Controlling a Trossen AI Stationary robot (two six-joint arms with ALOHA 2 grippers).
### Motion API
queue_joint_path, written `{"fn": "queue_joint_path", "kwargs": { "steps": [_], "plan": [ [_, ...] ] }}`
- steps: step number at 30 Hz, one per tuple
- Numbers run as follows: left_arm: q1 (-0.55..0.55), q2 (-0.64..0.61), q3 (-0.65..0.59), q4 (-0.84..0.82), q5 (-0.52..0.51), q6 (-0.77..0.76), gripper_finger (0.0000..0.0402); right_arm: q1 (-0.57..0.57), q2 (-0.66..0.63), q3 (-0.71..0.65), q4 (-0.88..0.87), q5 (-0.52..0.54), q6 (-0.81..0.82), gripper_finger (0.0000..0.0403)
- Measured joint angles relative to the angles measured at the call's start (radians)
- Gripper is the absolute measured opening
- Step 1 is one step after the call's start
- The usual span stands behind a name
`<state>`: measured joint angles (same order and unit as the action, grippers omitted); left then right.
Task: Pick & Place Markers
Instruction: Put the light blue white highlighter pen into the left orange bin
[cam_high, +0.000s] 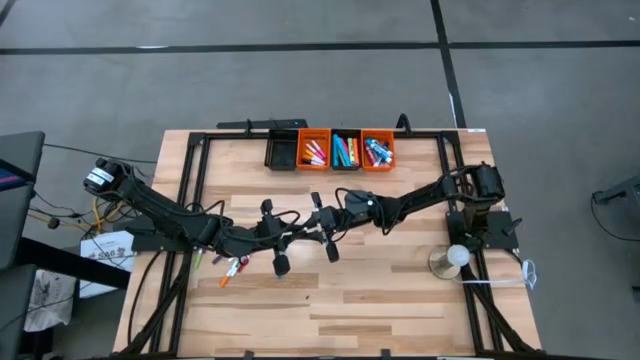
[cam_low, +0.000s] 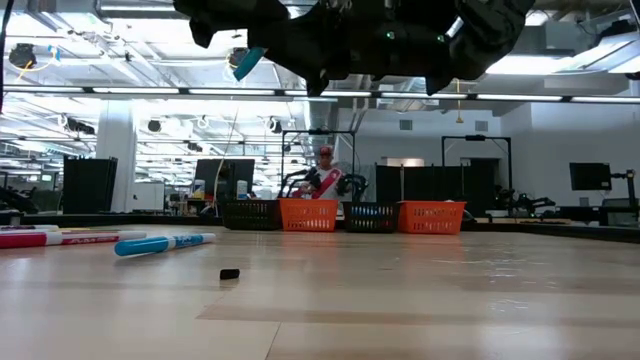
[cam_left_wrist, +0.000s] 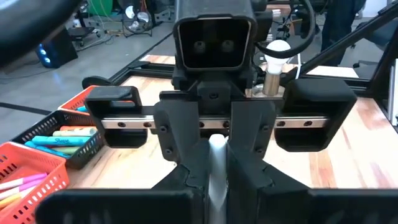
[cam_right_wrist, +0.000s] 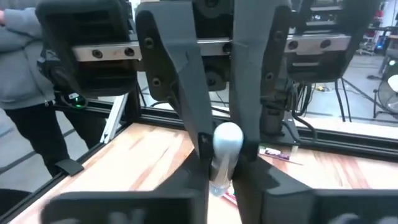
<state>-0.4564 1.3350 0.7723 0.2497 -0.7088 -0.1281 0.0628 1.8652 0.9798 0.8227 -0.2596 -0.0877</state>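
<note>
Black cap (cam_low: 230, 273) lies nearest on the counter (cam_high: 400, 290), loose markers (cam_high: 228, 266) at nine o'clock. Mid-counter, raised, left hand (cam_high: 300, 226) and right hand (cam_high: 322, 218) meet tip to tip, both clamped on one white marker (cam_right_wrist: 225, 152). Bins (cam_high: 331, 150) at twelve o'clock hold sorted markers.

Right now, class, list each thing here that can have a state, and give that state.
Left end effector: shut on the white-capped marker.
Right end effector: shut on the same marker.
White-capped marker: gripped from both ends, above the table.
Loose markers: lying flat on the table.
Orange bins: upright, holding markers.
</note>
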Motion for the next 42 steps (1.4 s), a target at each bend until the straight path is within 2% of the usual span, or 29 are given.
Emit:
{"fn": "queue_joint_path", "kwargs": {
  "steps": [10,16,20,26,30,37,42],
  "plan": [
    [-0.001,-0.007,0.001,-0.005,0.116,0.023,0.0067,0.026,0.0,0.037,-0.047,-0.018,0.009,0.0031],
    [0.0,-0.013,0.001,-0.019,0.189,0.027,0.0113,0.034,0.0,0.044,-0.076,-0.013,-0.014,0.0031],
    [-0.006,-0.031,0.001,-0.048,0.187,0.027,0.0151,0.03,0.0,0.046,-0.095,0.006,-0.017,0.0031],
    [-0.019,-0.143,0.0,-0.242,0.185,0.007,0.0192,-0.012,0.0,0.046,-0.119,0.065,0.039,0.0031],
    [-0.046,-0.225,0.0,-0.354,0.182,-0.087,0.0201,-0.069,0.0,0.046,-0.166,0.131,0.062,0.0031],
    [-0.055,-0.296,-0.112,-0.392,0.166,-0.218,0.0194,-0.238,-0.001,0.191,-0.532,0.248,0.061,0.0031],
    [-0.002,-0.33,-0.176,-0.401,0.141,-0.287,0.0184,-0.358,0.001,0.355,-0.855,0.258,0.044,0.0031]
  ]
}}
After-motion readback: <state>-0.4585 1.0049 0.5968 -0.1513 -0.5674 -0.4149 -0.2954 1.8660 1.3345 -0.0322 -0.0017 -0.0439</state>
